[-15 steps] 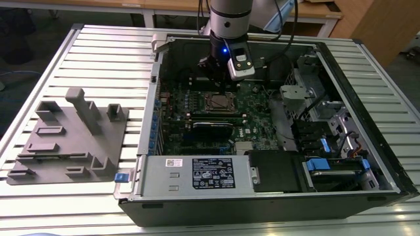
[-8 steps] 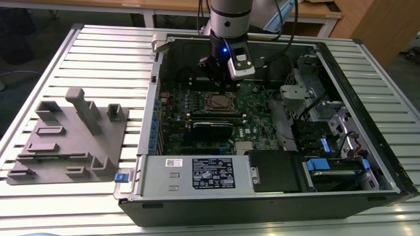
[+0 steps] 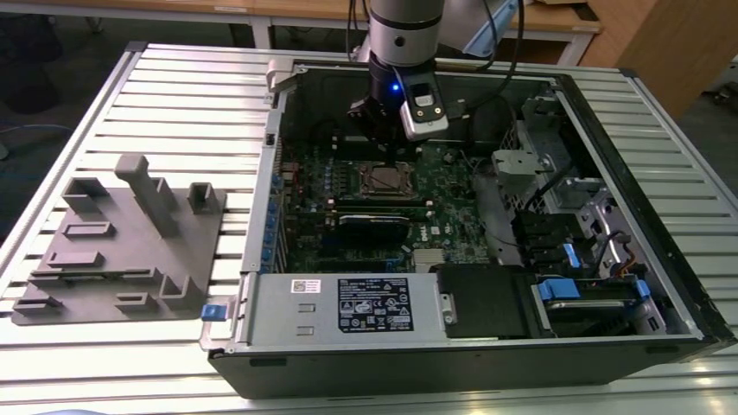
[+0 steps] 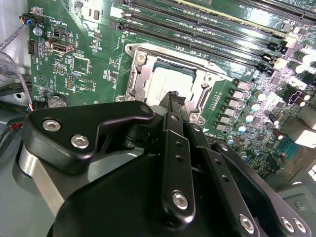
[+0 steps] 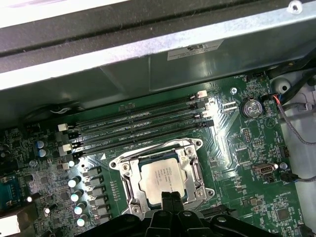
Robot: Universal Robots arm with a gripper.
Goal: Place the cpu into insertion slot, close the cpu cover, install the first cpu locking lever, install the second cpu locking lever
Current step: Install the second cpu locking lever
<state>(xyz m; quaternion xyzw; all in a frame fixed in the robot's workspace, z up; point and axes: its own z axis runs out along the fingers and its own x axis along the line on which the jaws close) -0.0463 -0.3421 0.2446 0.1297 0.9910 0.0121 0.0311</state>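
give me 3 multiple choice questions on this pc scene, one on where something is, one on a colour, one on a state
1. Where is the cpu?
A. on the grey fixture tray outside the case
B. seated in the insertion slot on the board
C. held up in the air by the gripper

2. What colour is the circuit board?
A. green
B. red
C. white

3. How does the cpu cover lie?
A. standing straight up, open
B. removed and lying on the table
C. down around the cpu, framing its metal top

Answers:
1. B: both wrist views show the silver chip lying flat inside the socket.
2. A: the board around the socket is green in all views.
3. C: in the first wrist view the silver frame lies flat around the chip, with the gripper just beside the socket's edge.
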